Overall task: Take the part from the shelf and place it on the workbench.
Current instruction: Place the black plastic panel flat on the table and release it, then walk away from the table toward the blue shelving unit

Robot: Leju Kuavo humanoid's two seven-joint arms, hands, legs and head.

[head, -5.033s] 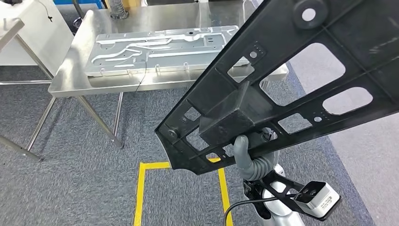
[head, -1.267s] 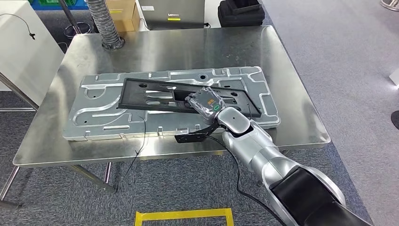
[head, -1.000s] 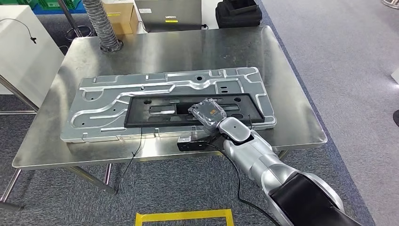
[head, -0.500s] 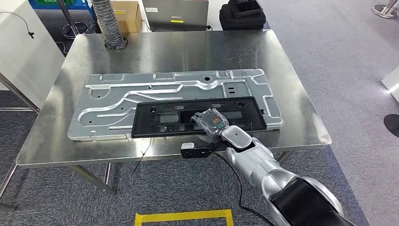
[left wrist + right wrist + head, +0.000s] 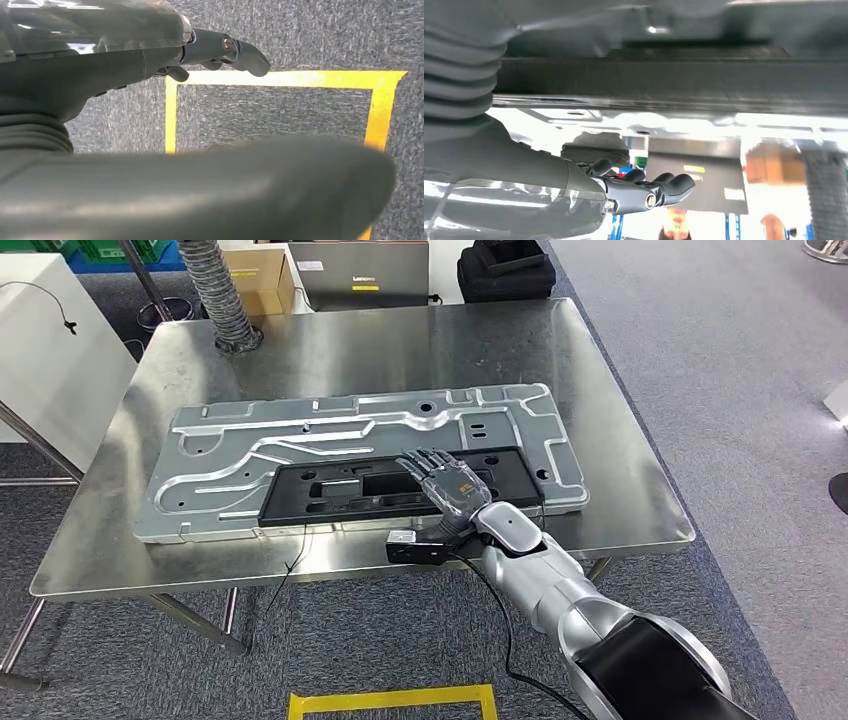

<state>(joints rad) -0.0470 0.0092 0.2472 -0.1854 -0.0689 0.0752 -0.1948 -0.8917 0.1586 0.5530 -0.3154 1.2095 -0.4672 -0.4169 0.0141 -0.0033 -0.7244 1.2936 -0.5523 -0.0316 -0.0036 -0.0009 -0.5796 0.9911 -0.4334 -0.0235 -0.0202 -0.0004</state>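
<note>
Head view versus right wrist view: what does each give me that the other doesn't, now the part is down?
Head view alone: the whole workbench, the black part lying flat on the silver stamped panel, the laptop and cardboard box beyond the far edge, the yellow floor tape.

Right wrist view alone: a close, low look along the part's dark edge, with blurred background behind.

Both: the right robot hand, fingers spread, holding nothing, over the part.
</note>
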